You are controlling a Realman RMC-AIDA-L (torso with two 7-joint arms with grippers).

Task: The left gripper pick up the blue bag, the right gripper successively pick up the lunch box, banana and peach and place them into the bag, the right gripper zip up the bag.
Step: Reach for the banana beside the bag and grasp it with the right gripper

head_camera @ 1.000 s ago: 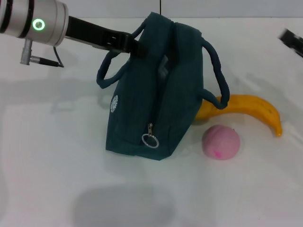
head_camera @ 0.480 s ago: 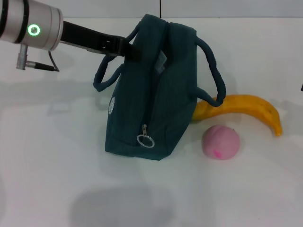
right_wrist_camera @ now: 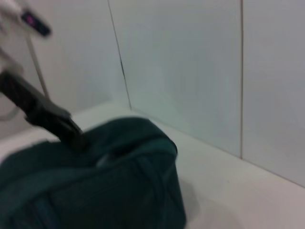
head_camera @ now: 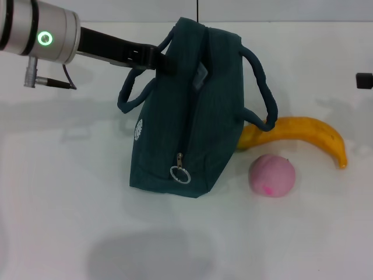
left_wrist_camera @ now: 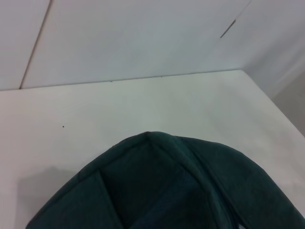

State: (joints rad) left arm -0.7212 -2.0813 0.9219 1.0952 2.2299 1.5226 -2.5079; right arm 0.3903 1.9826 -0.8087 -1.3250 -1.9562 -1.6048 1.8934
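At the far left we see our left arm reaching in from the upper corner, silver cuff and green ring light showing, its black forearm slanting across and slightly down to the left gripper, which is clamped on the top edge of the blue bag beside one loop handle. The bag hangs upright below and to the right of that gripper, its base on the white table, the ring pull low on the near face. Further right, well apart from the gripper, the banana lies behind the bag's other handle, the peach just in front of it. At the right edge only a dark sliver of the right gripper shows; we cannot tell how its fingers stand
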